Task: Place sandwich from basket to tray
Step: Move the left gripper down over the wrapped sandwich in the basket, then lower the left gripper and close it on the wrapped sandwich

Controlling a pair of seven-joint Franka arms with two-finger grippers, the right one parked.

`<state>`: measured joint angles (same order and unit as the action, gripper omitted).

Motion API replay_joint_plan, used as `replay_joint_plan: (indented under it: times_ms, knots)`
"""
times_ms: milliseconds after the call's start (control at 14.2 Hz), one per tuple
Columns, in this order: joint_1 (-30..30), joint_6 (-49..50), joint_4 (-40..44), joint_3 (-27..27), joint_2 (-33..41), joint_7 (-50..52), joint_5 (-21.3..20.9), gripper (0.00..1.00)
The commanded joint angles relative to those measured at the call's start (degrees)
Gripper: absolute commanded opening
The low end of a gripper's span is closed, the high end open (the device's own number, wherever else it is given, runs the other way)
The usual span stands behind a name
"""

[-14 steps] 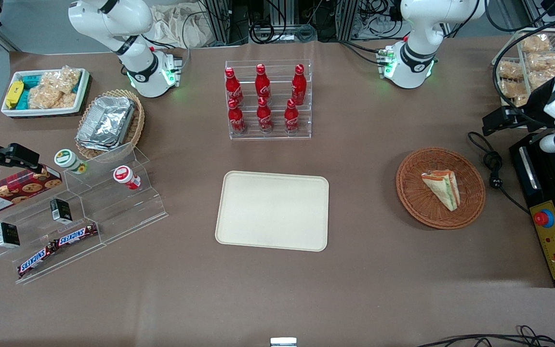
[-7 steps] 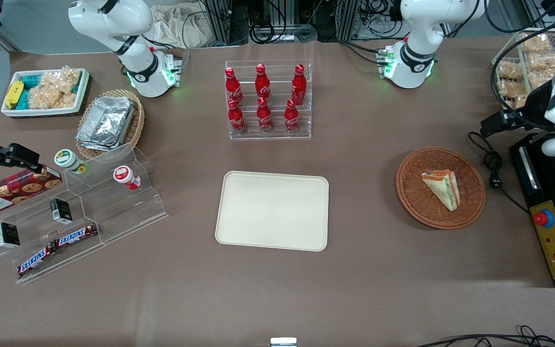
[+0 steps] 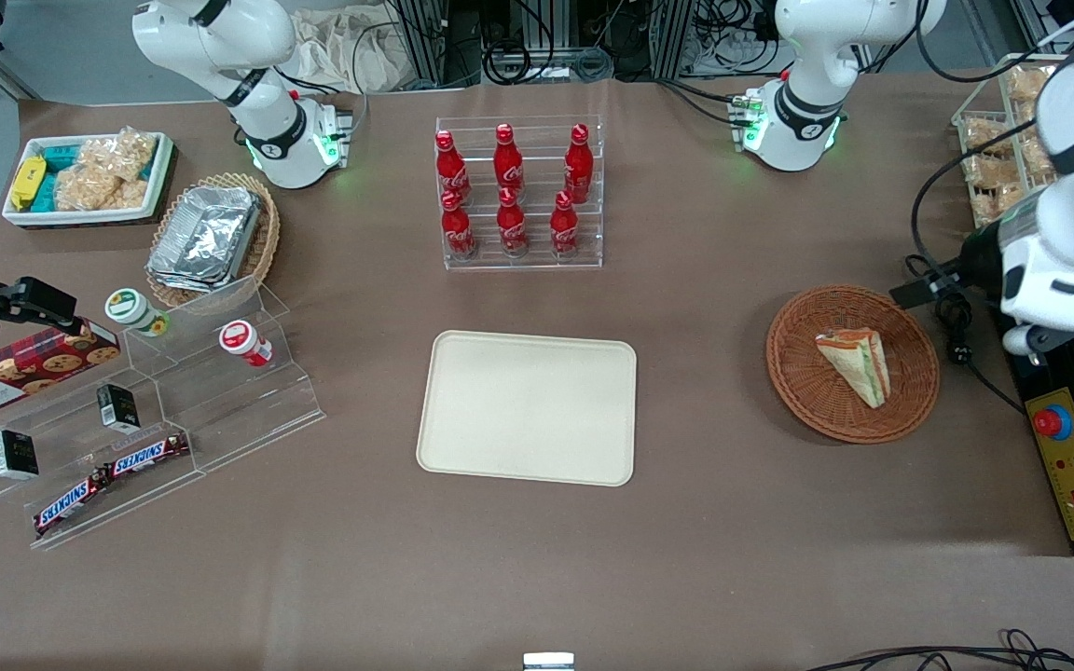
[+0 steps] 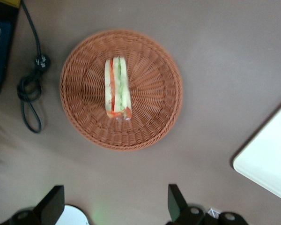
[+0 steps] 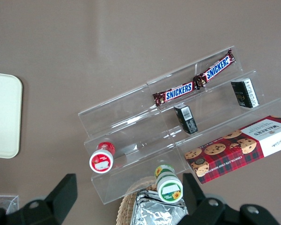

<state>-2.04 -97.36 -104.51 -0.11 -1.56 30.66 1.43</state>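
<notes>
Gripper (image 4: 114,206): brought in over the basket (image 4: 152,122) since a second ago, fingers (image 4: 54,204) spread, nothing held. Sandwich (image 4: 117,87): untouched in basket; approach judged underway.

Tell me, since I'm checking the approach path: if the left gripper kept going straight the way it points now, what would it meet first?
Probably the basket rim or bare table beside it, not the sandwich. The open gripper points down, its fingers spread and empty. The sandwich lies off to one side; depth is unclear.
</notes>
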Motion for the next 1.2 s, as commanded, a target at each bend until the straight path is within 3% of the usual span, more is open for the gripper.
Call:
replay_joint_plan:
  times_ms: [0, 282, 988, 1059, 1129]
  knots:
    - [0.3, -9.6, -11.2, 0.6, 1.9, 6.1, 0.2, 0.99]
    - [0.4, -29.2, -23.7, 1.2, -0.4, 8.4, 0.0, 0.99]
    - [0.3, -46.7, -27.9, 4.1, -12.7, 9.2, -0.2, 0.99]
    - [0.3, -46.9, -27.9, 4.1, -13.4, 9.2, -0.1, 0.91]
    - [0.3, -47.0, -27.8, 4.1, -13.5, 9.2, -0.1, 0.64]
